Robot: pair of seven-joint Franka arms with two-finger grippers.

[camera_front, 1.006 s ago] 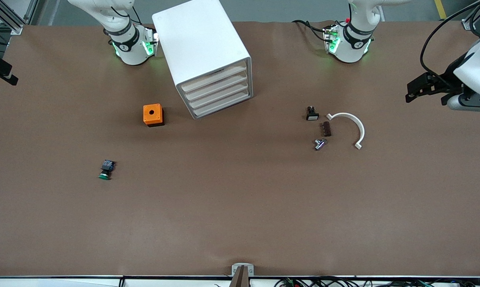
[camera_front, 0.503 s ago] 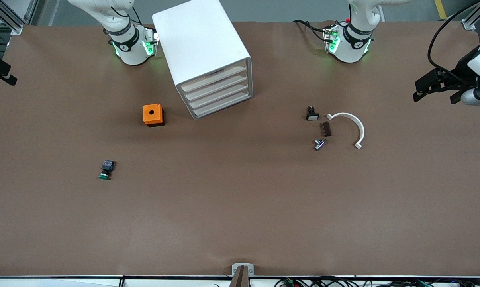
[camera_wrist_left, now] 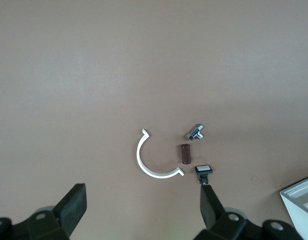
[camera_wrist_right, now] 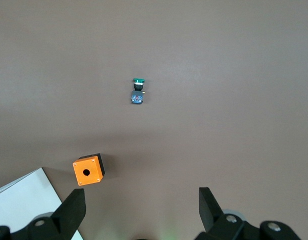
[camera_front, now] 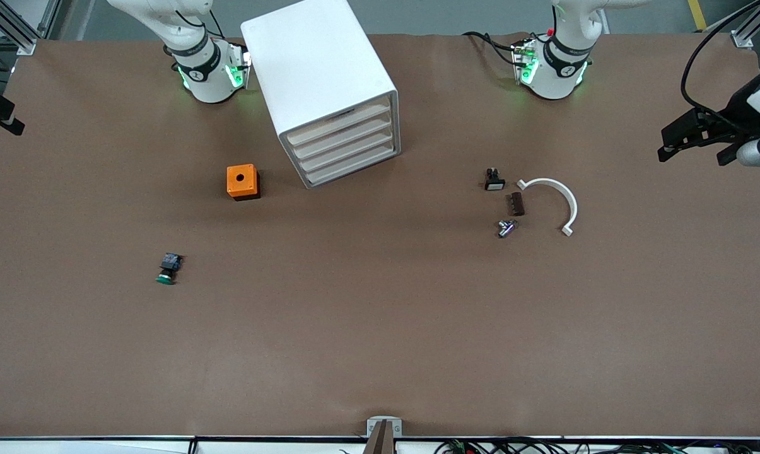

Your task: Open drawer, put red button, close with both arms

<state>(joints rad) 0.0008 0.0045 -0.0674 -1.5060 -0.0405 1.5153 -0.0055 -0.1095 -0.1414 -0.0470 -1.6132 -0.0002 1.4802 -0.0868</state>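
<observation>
High front camera — two downward wrist cameras

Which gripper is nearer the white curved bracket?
Left. The left gripper hangs open at its table end, near the white curved bracket; the right gripper, also open, is near the orange box.

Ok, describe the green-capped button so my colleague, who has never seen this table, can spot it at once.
Start at the white cabinet near the right arm's base, then drop to the orange box beside it. The green button lies alone nearer the front camera, toward the right arm's end: green cap, black-and-blue body, on its side.
</observation>
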